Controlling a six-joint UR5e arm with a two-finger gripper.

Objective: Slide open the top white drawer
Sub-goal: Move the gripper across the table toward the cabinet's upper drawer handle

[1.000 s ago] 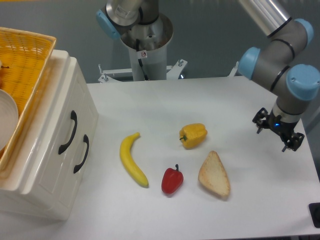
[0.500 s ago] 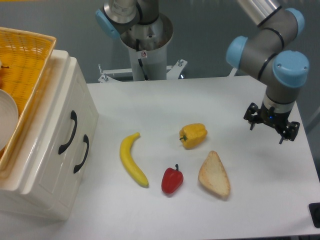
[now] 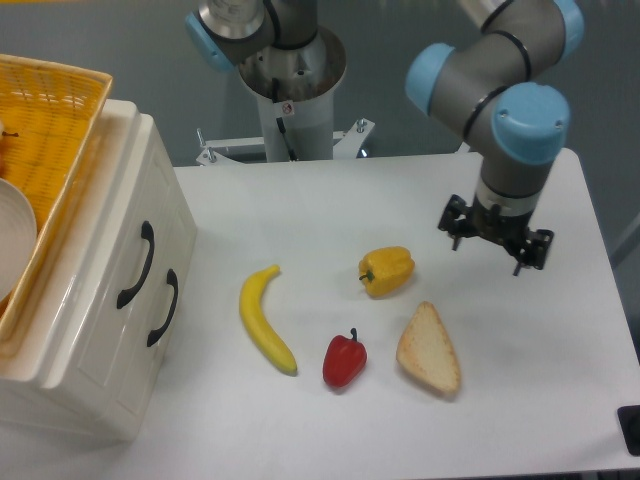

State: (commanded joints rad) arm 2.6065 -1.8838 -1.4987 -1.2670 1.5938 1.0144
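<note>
Camera view: the top white drawer (image 3: 120, 255) is shut, nothing done yet. The gripper (image 3: 495, 235), fingers open and empty, hangs far away.

The yellow wicker basket (image 3: 60, 120) runs off the left edge, so only its right part shows. A white round object (image 3: 15, 235) inside it (a plate or bowl, it cannot be told which) is cut off there too. The cabinet (image 3: 90, 330) loses its left side to the same edge. The arm (image 3: 500, 60) leaves the top edge. The claw (image 3: 495, 243) is small and dark; its fingers stand wide apart. A black corner (image 3: 631, 428) is clipped at the lower right.
</note>
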